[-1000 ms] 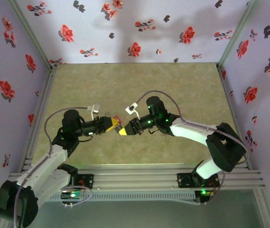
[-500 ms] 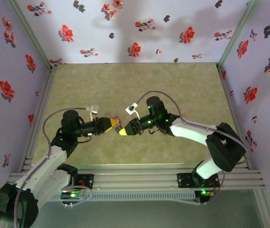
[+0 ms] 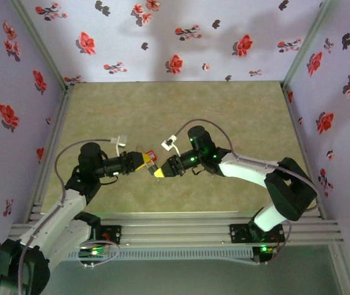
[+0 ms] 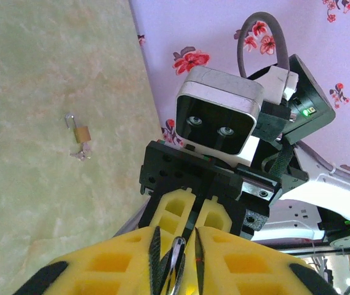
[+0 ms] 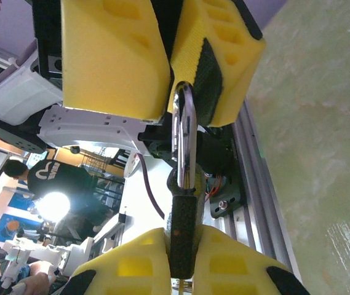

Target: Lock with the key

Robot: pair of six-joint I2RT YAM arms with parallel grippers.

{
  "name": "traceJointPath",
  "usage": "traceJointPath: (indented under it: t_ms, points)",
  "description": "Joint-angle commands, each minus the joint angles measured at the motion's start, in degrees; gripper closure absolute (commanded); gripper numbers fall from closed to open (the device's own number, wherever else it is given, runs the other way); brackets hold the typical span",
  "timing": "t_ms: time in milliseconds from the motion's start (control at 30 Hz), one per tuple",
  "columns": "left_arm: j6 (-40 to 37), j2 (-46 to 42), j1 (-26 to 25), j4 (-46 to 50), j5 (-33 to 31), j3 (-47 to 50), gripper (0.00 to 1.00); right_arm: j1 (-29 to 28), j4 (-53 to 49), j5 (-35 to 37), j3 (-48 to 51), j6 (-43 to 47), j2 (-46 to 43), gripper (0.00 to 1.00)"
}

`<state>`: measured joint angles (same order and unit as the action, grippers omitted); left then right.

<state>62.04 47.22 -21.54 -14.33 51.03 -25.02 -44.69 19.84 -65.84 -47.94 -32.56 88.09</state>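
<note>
My two grippers meet tip to tip above the middle of the table. The left gripper [image 3: 145, 161] is closing on the black padlock [image 3: 152, 155]; its silver shackle [image 4: 178, 261] stands between the yellow fingers [image 4: 113, 264]. My right gripper [image 3: 160, 171] faces it, shut on the padlock [image 5: 182, 230], whose black body is pinched between its pads. In the right wrist view the shackle [image 5: 184, 129] runs from the left gripper's fingers [image 5: 119, 55] down to the padlock's black body.
A small brass padlock [image 4: 81, 132] with a bit of metal beside it lies on the pale green table [image 3: 181, 110]. Floral walls close off three sides. An aluminium rail [image 3: 181, 224] carrying the arm bases runs along the near edge.
Both grippers have drifted slightly left together, and the left fingers have closed a little more on the shackle. The right grip is unchanged.
</note>
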Motion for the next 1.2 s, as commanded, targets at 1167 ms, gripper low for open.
traceJointPath:
  t_ms: [1167]
  points:
    - [-2.4, -0.7, -0.8, 0.3, -0.7, -0.4, 0.96, -0.1, -0.7, 0.1, -1.1, 1.3, -2.2, 1.00]
